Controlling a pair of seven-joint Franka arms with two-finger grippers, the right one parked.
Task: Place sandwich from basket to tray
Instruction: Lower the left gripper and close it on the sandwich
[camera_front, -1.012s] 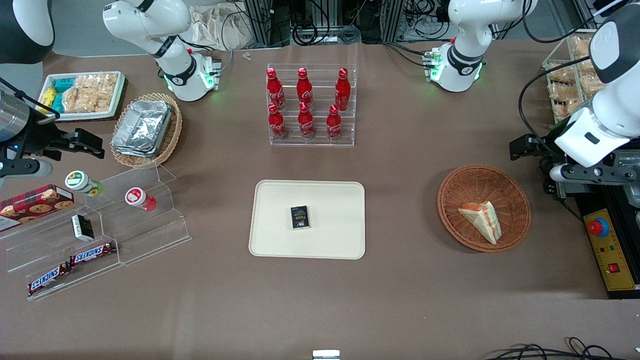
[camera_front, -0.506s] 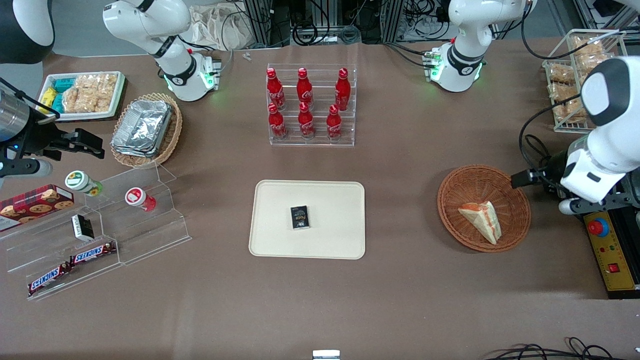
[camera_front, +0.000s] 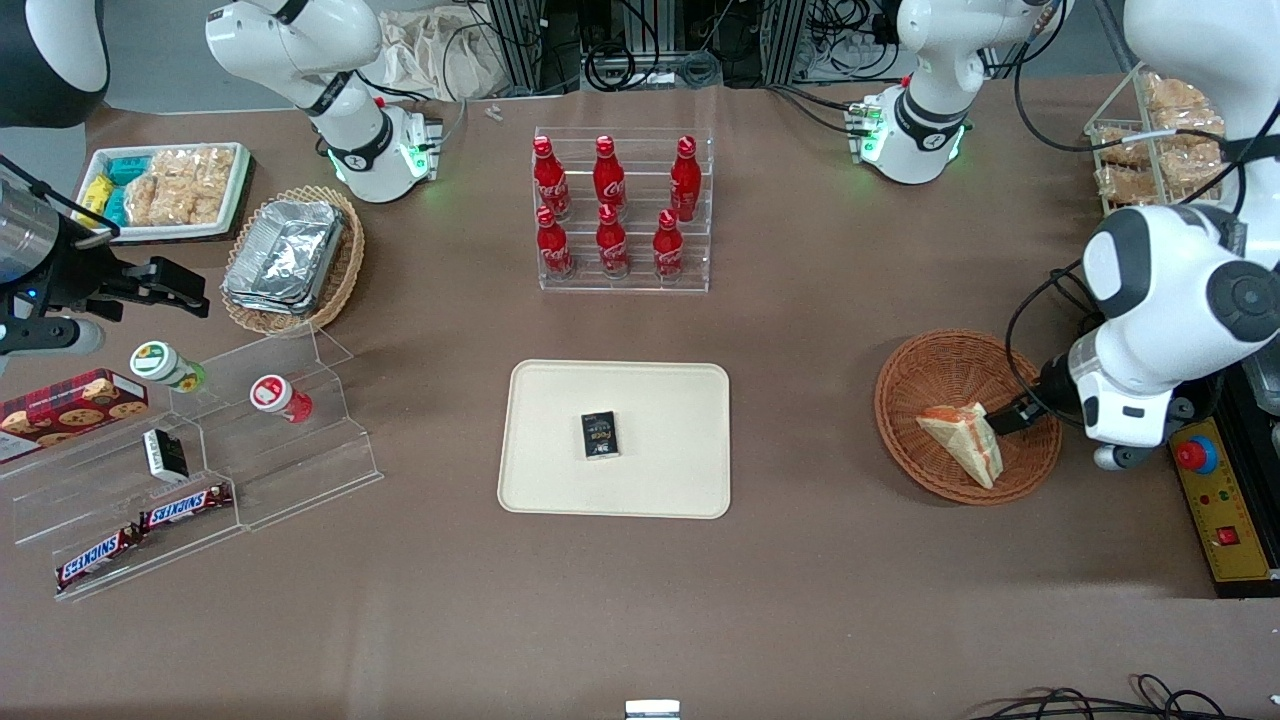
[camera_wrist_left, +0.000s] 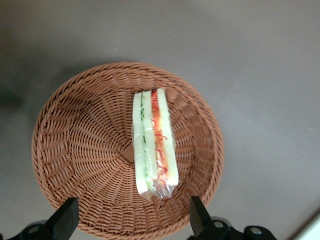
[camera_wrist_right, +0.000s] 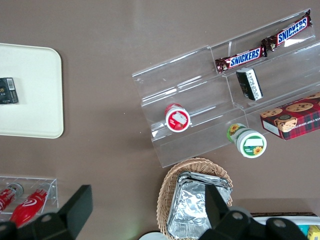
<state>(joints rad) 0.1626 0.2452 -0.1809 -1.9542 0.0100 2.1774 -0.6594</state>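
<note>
Front view: claw (camera_front: 1003, 421) above basket (camera_front: 925, 372) on brown table (camera_front: 800, 600).

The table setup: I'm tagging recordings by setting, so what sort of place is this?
Probably a robotics lab mocked up as a snack shop: tiered cola bottles, Snickers bars on acrylic shelving, and the open gripper above a basketed sandwich.

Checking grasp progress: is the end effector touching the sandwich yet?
Apart. In the left wrist view the open end effector hovers above the basket, with wicker showing between both fingertips and the sandwich.
</note>
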